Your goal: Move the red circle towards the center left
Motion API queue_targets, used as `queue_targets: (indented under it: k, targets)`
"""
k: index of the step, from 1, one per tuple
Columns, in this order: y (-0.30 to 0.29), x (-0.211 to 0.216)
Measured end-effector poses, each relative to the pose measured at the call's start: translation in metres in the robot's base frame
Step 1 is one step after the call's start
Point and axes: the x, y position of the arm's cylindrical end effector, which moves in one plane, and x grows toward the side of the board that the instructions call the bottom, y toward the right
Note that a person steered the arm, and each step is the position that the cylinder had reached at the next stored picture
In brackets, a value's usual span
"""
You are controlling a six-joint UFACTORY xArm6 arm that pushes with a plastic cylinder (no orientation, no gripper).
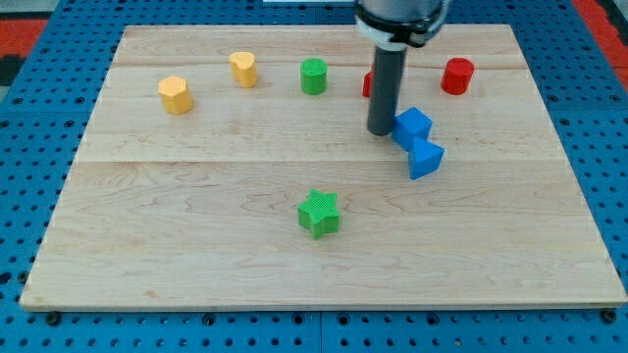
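Note:
The red circle (457, 75) stands near the view's top right of the wooden board. My rod comes down from the view's top, and my tip (381, 130) rests on the board well to the left of and below the red circle. The tip is right beside the left side of a blue cube (413, 125). A second red block (368, 84) is mostly hidden behind the rod; its shape cannot be made out.
A blue triangular block (424, 158) lies just below the blue cube. A green cylinder (313, 75), a yellow heart-like block (243, 69) and a yellow hexagon (175, 95) line the upper left. A green star (319, 213) sits lower centre. The board edge (314, 306) runs along the bottom.

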Motion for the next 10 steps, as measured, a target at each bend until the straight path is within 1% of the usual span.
queue_targets:
  k: [1, 2, 3, 4, 5, 6, 7, 8, 9, 10]
  targets:
    - [0.016, -0.029]
    - [0.067, -0.062]
    - [0.130, -0.062]
    - [0.157, -0.058]
    - [0.168, -0.117]
    - [0.150, -0.110]
    - [0.085, -0.078]
    - [0.123, -0.100]
    - [0.080, -0.105]
    - [0.029, -0.087]
